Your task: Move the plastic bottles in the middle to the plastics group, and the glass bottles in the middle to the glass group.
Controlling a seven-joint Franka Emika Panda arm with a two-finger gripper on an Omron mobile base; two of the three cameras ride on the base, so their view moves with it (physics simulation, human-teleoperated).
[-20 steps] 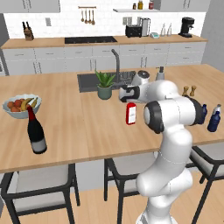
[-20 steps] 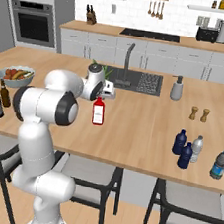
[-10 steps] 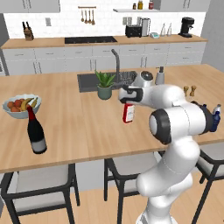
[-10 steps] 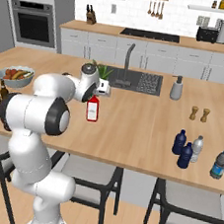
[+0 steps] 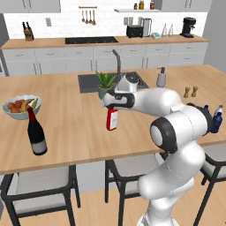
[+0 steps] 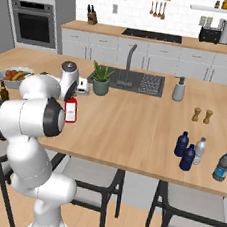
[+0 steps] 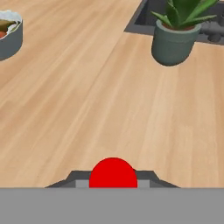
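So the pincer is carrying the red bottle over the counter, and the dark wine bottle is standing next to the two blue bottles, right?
Not quite. The pincer does carry the red bottle over the counter, but the left base view shows the dark wine bottle beside the fruit bowl. The two blue bottles stand at the other end, as the right base view shows.

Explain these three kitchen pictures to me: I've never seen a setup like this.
This is a simulated kitchen with a white robot arm. Two pictures come from cameras behind the arm, left and right; the third looks along its hand. The gripper is shut on the red bottle, held above the wooden island counter; the hand view shows its red top. On the counter stand a dark wine bottle, a fruit bowl, a potted plant, two navy bottles beside a pale grey bottle, and a soap dispenser.
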